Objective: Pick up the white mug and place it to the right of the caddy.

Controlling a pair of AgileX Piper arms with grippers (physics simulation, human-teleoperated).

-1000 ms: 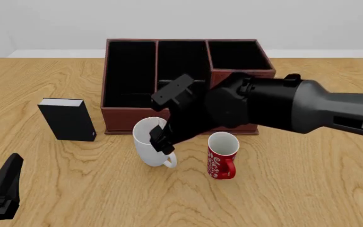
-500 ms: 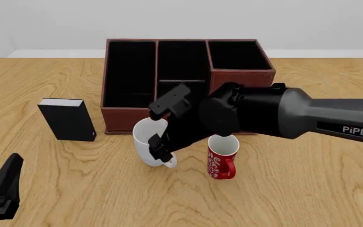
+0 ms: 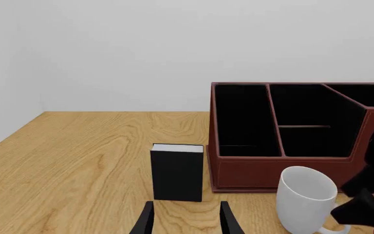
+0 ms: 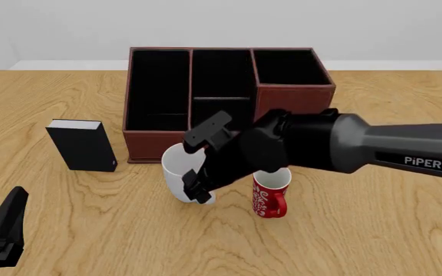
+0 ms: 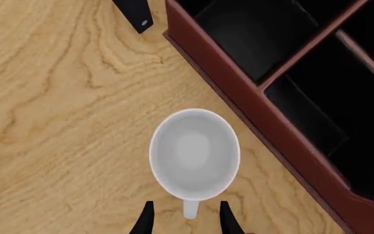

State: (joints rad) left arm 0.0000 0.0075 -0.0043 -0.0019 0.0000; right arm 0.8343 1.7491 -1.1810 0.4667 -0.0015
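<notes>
On wooden table (image 4: 374, 230), white mug (image 4: 176, 170) stands upright just in front of caddy (image 4: 159, 138), red patterned mug (image 4: 270, 192) close to its right. Right gripper (image 4: 195, 185) lowered over white mug's near side; right wrist view shows fingers (image 5: 144, 220) apart, straddling mug handle (image 5: 190, 208), not clamped. Left gripper (image 3: 185, 222) low at near left table edge, fingers parted, holding nothing. Black box (image 4: 83, 145) upright left of caddy.

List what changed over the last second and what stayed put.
The right arm sank lower and drew back toward the camera; its tool now hangs open around the white mug's handle, nothing gripped. Mug, red mug, caddy, black box and left tool stayed.
</notes>
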